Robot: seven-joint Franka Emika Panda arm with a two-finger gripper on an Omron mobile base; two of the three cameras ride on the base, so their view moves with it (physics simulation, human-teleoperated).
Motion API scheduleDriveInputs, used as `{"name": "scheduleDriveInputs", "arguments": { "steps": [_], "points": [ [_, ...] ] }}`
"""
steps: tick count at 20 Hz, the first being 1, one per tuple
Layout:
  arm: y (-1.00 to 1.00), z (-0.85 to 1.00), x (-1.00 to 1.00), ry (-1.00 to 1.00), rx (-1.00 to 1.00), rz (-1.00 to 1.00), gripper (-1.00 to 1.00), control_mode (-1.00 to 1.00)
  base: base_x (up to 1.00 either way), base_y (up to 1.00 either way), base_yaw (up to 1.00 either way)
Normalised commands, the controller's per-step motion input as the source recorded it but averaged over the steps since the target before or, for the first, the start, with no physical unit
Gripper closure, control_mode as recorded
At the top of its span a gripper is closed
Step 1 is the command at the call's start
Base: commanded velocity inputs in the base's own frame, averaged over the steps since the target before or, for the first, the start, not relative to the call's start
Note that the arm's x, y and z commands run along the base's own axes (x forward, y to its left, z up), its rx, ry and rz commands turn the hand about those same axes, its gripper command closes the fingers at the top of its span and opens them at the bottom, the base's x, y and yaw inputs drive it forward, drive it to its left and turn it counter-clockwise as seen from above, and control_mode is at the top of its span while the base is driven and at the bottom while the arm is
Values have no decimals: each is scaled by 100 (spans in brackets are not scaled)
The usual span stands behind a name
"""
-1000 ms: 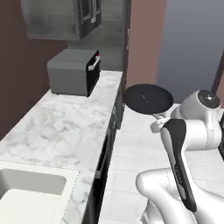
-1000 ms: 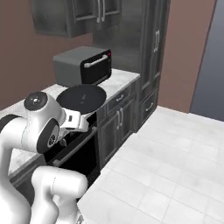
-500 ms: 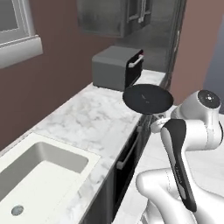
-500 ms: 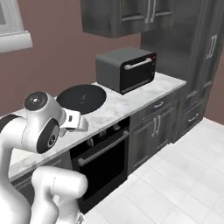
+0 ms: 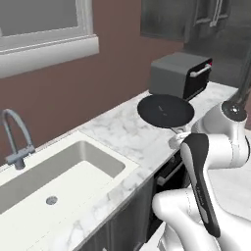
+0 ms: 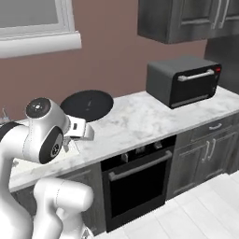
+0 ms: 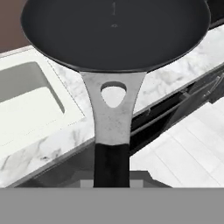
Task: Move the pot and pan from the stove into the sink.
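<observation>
The black shallow pan (image 5: 165, 111) hangs level above the marble counter, held by its grey and black handle (image 7: 112, 131). My gripper (image 5: 177, 139) is shut on the handle's dark end, beside the arm's white wrist. The right base view has the pan (image 6: 87, 105) just beyond the hand (image 6: 80, 129). The white sink (image 5: 73, 184) lies to the left of the pan, with its grey faucet (image 5: 14, 137) at the back. In the hand view the sink (image 7: 26, 103) lies below and left of the pan. The pot and the stove are out of view.
A dark toaster oven (image 6: 184, 80) stands on the counter (image 6: 140, 116) to the right, under wall cabinets (image 6: 186, 18). A built-in oven (image 6: 140, 175) sits below the counter edge. A window sill (image 5: 46, 54) runs along the brown wall behind the sink.
Both base views have swung as the base drives. The sink and faucet have come into view at the left. The pan stays in my gripper throughout.
</observation>
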Motion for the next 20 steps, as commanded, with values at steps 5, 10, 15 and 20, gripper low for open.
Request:
{"name": "scheduleDriveInputs", "arguments": {
  "steps": [5,10,15,20],
  "points": [
    [0,0,0,0,0,0,100,100,-15,-2,48],
    [0,0,0,0,0,0,100,100,-14,-1,49],
    [0,0,0,0,0,0,100,100,-13,0,49],
    [0,0,0,0,0,0,100,100,-13,0,48]
  ]
}}
